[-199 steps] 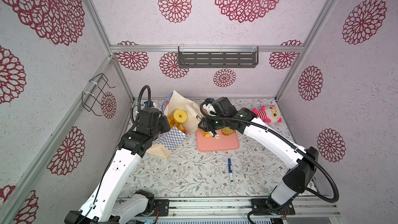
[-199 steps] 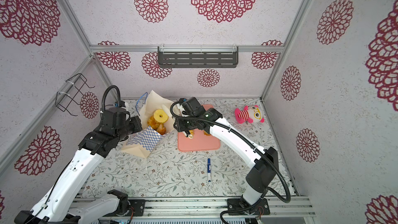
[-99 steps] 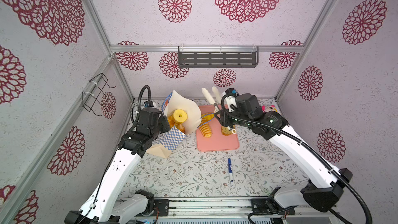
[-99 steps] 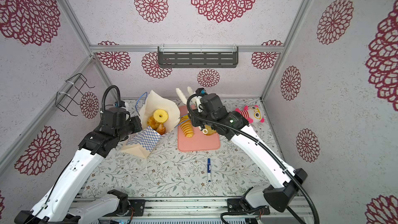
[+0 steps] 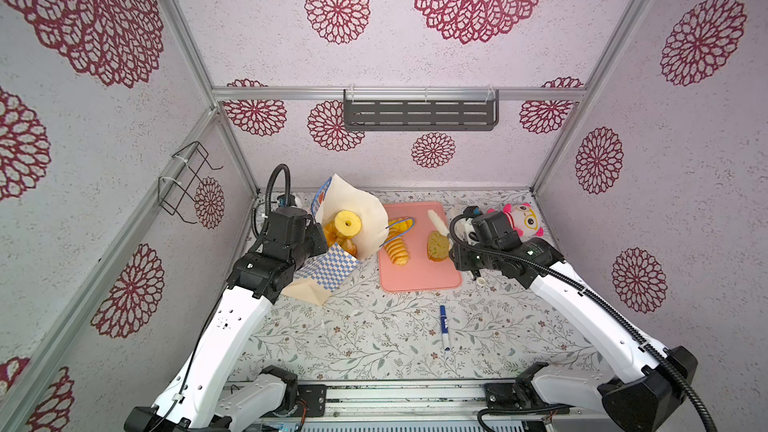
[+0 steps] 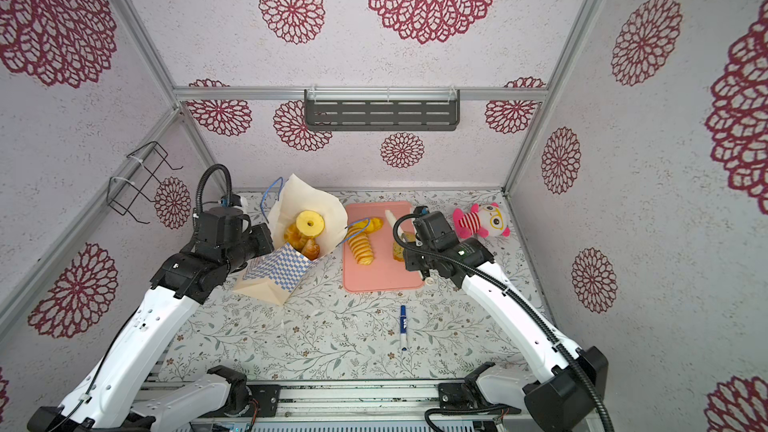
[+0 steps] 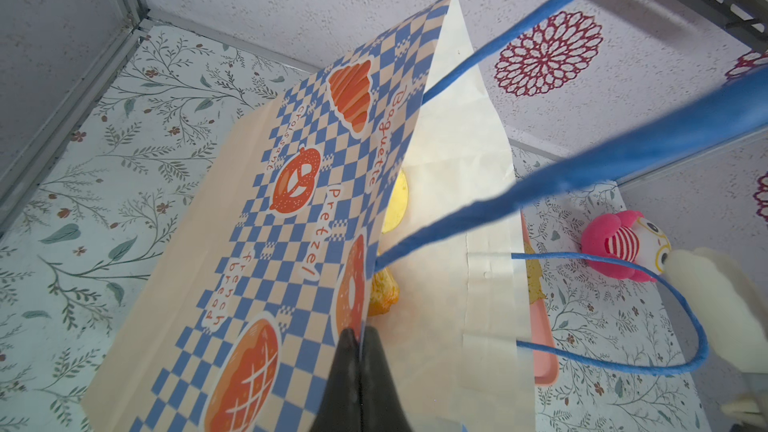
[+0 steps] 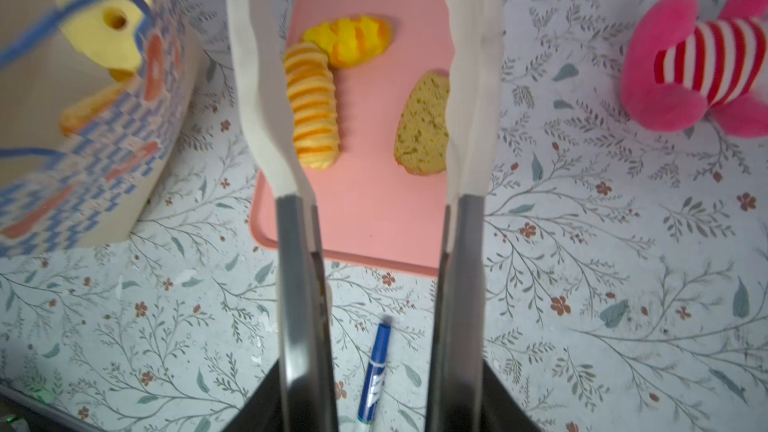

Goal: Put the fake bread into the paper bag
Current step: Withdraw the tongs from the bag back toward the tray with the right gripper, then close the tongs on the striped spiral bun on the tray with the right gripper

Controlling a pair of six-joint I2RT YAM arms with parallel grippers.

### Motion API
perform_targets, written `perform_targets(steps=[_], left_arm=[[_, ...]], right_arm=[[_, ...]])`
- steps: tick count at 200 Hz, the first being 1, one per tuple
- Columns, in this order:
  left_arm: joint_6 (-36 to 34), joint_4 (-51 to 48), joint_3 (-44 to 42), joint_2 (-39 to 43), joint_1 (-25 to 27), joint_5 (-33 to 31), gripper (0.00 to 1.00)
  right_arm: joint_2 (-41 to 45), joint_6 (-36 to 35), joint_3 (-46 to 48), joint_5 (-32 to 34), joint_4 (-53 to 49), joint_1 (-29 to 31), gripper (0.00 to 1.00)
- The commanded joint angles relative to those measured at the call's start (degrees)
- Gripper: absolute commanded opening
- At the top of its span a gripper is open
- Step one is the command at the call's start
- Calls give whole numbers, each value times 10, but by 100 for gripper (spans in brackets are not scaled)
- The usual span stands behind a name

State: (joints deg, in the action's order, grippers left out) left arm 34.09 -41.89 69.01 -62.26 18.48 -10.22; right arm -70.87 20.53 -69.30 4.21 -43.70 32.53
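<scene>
On the floral tabletop, the paper bag (image 5: 328, 272) is leaning over with its open mouth turned up toward the pink tray (image 5: 419, 278). The left gripper (image 7: 359, 332) is pinching the checked rim, its fingers fully closed on the paper. A ring cake (image 5: 347, 224) and other golden pieces are showing inside the mouth. 3 pieces of fake bread (image 5: 397, 249) are lying on the tray: a ridged loaf (image 8: 313, 105), a striped yellow pastry (image 8: 353, 39) touching its far end, and a brownish bun (image 8: 422, 126) lying apart from both. The right gripper (image 8: 359, 2) is hovering above the tray with its fingers parted and nothing between them. The step in hand is judged to be the next pick, probably the bun, which is lying nearest that gripper. To do it well, the operator should be centring the gap across the bun's narrow width and lowering until the fingertips are just clearing the tray. Closing should stop once the soft body is beginning to dimple. A blue cord handle (image 7: 561, 255) is draping over the tray near the striped pastry, so the approach and lift should be passing clear of it. A snag could be dragging the rim out of the left grip. The plush toy (image 5: 521, 222) and the marker (image 5: 444, 326) are lying outside the work path.
</scene>
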Motion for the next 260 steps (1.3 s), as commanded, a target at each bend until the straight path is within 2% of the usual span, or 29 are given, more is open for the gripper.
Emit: perform_targets(steps=[1, 47, 111, 171, 260], left_arm=[[-3, -11, 11, 8, -4, -14, 0], [-3, -12, 11, 9, -4, -16, 0], [-5, -21, 6, 18, -5, -24, 0], [-5, -24, 2, 25, -6, -26, 0], [-5, -21, -7, 29, -10, -24, 0]], right_arm=[[4, -4, 23, -8, 9, -4, 51], [-57, 1, 58, -64, 37, 13, 54], [-167, -9, 12, -78, 59, 63, 61], [-227, -13, -27, -85, 73, 66, 66], [-292, -9, -76, -78, 74, 68, 63]])
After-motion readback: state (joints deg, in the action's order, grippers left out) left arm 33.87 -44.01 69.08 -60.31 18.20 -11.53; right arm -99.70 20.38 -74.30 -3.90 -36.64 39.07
